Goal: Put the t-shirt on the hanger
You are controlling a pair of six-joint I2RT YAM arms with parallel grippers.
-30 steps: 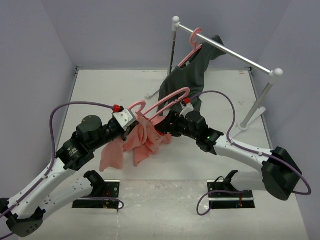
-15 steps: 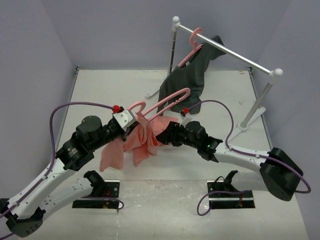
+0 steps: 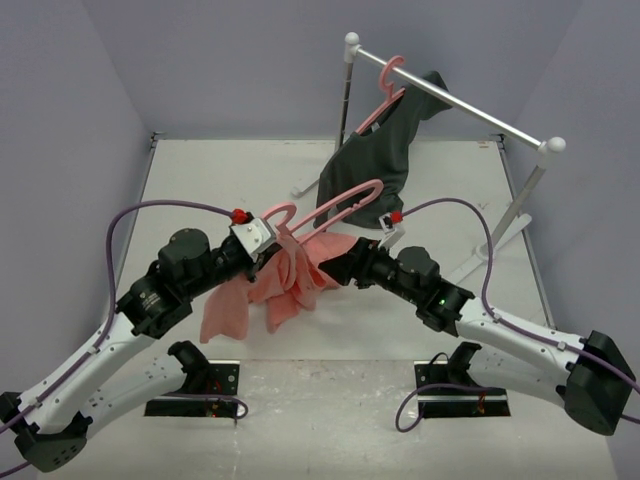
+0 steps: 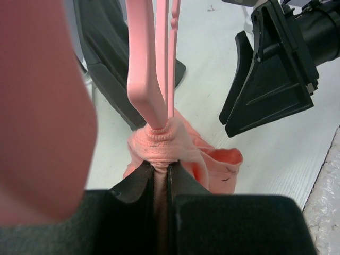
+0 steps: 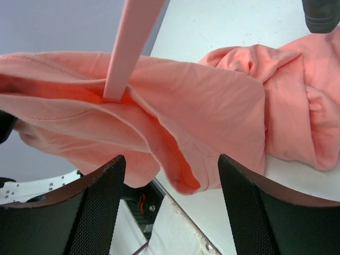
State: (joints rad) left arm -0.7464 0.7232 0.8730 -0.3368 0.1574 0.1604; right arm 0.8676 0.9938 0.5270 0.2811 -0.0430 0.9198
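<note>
Jaws: left gripper (image 4: 161, 169) pinches hanger (image 4: 147, 79), t-shirt (image 4: 159, 150) bunched at 12 o'clock; right gripper (image 5: 170, 159) spread, t-shirt fold between.

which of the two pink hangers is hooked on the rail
The far one, carrying the dark grey garment. The other hanger is off the rail, held by the left gripper with the t-shirt bunched at its jaws.
</note>
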